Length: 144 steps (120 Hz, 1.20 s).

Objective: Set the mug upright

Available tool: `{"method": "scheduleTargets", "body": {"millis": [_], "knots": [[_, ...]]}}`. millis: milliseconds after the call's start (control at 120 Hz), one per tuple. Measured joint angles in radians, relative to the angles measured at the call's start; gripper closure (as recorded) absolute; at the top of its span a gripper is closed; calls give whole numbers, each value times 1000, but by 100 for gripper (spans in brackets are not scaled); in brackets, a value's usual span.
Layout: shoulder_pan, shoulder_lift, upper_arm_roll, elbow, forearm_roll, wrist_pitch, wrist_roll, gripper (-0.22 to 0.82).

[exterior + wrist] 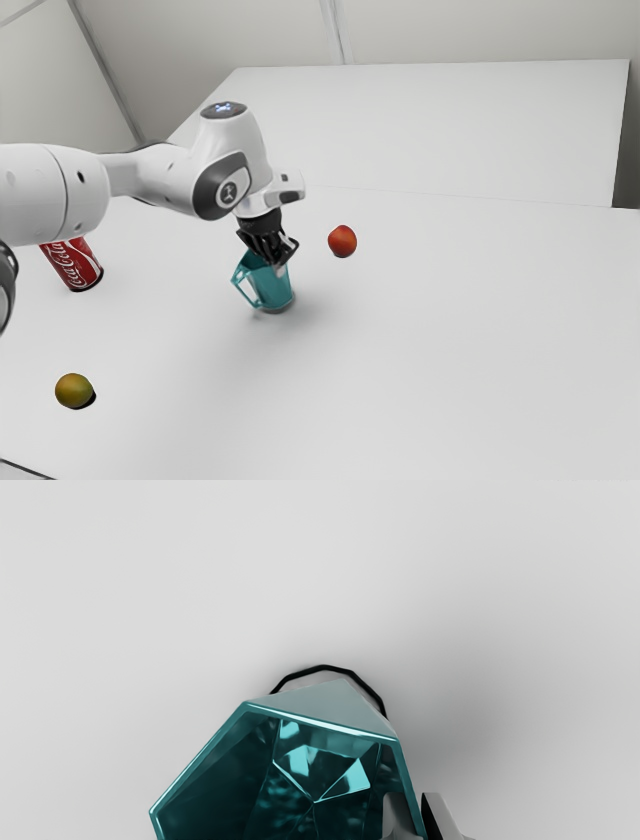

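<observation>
Teal mug held mouth up in my pincer (281,266)

The white bench (480,330) was the largest thing around me, spreading across most of the exterior view and carrying the other objects. My white arm (150,180) came in from the left edge of that frame and bent down just left of its middle.

Below the hand, a little left of the frame's centre, was the teal mug (272,288), with its mouth upward. It looked close to upright, though I could not tell whether its base sat flat on the bench. Its angular handle (243,284) pointed toward the left of the frame. In the wrist view I looked into its faceted inside, and a thin black curve (325,667) showed past its far wall.

My pincer was clenched on the mug's wall near the rim, one finger inside the mouth and the other against the outside.

At the left side of the exterior frame was a red Coca-Cola can (75,263), its upper part hidden by my arm. The yellow-green fruit (74,390) lay at the lower left, well apart from the mug. Smallest was the red fruit (342,241), just right of the frame's centre line, near the mug but not touching it.
</observation>
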Motion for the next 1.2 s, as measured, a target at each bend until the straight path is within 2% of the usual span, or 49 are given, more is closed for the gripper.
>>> {"method": "scheduleTargets", "body": {"millis": [67,158,383,542,800,1042,1200], "knots": [[-1,4,0,0,0,2,-9,78],[-2,8,0,2,-3,3,-17,73],[-4,-10,0,2,-9,-1,-31,36],[-6,-54,0,2,-10,-10,-43,21],[-18,-134,-7,54,-11,-87,-51,8],[-3,-138,-9,339,-10,-324,-19,3],[-3,-139,-1,432,-10,-444,7,1]]}}
